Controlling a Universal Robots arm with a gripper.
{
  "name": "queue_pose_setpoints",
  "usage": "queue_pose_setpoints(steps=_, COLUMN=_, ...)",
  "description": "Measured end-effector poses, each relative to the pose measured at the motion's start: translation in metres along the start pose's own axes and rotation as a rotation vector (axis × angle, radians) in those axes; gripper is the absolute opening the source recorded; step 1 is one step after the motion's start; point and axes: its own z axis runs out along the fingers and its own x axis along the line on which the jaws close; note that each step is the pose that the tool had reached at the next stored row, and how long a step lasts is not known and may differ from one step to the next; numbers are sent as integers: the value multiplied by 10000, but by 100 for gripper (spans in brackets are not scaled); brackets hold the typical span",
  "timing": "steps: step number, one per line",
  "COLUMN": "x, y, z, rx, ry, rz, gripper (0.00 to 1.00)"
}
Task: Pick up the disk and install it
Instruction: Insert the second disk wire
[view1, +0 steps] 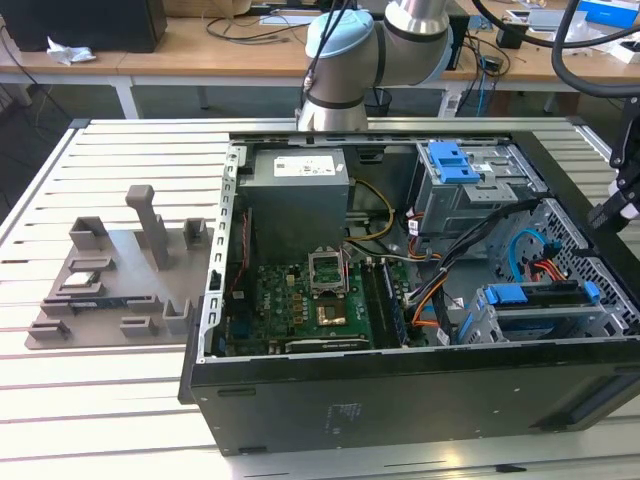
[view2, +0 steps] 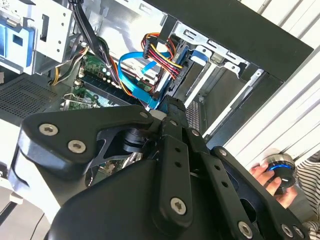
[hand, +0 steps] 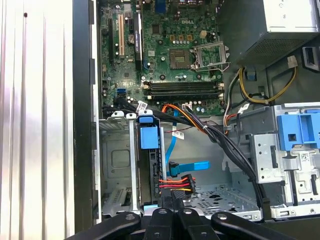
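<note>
Disk (view1: 545, 297) with blue rails sits slotted in the open computer case's (view1: 400, 400) lower bay; claw (hand: 170, 212) hangs just above it, fingers close together.

— Where does the computer case (view1: 400, 390) sit?
— On the slatted table (view1: 100, 400), lying open, toward the exterior view's right. A fixture plate (view1: 110, 280) lies on the table at the exterior view's left, just beside the case.
— And inside the case?
— The motherboard (view1: 300, 300) lies on the floor of the case. The power supply (view1: 298, 190) stands behind it, near the arm's base (view1: 335, 105). The drive cage (view1: 470, 190) is to the exterior view's right of the power supply, with a latch (view1: 450, 160) on top. The disk (view1: 535, 300) sits in the bay nearer the front, cables (view1: 450, 260) running between it and the motherboard
</note>
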Motion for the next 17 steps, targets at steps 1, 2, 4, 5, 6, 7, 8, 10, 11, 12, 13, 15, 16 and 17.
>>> queue_pose_setpoints(steps=1, x=0, y=0, z=0, rx=0, ry=0, rz=0, gripper=11)
queue_pose_setpoints(steps=2, x=0, y=0, z=0, rx=0, ry=1, rz=0, gripper=11)
queue_pose_setpoints(steps=4, x=0, y=0, z=-1, rx=0, ry=1, rz=0, gripper=11)
queue_pose_setpoints(steps=5, x=0, y=0, z=-1, rx=0, ry=0, rz=0, gripper=11)
queue_pose_setpoints(steps=6, x=0, y=0, z=-1, rx=0, ry=0, rz=0, gripper=11)
queue_pose_setpoints(steps=7, x=0, y=0, z=-1, rx=0, ry=1, rz=0, gripper=17)
queue_pose_setpoints(steps=8, x=0, y=0, z=-1, rx=0, ry=1, rz=0, gripper=24)
queue_pose_setpoints(steps=10, x=0, y=0, z=-1, rx=0, ry=0, rz=0, gripper=35)
queue_pose_setpoints(steps=11, x=0, y=10, z=-1, rx=2, ry=4, rz=0, gripper=42)
queue_pose_setpoints(steps=12, x=2, y=34, z=15, rx=5, ry=4, rz=-1, gripper=42)
queue_pose_setpoints(steps=13, x=6, y=53, z=38, rx=5, ry=3, rz=-1, gripper=42)
queue_pose_setpoints(steps=15, x=15, y=113, z=121, rx=5, ry=-1, rz=0, gripper=42)
queue_pose_setpoints(steps=16, x=17, y=116, z=141, rx=5, ry=0, rz=0, gripper=42)
queue_pose_setpoints(steps=17, x=19, y=111, z=179, rx=4, ry=1, rz=-1, gripper=42)
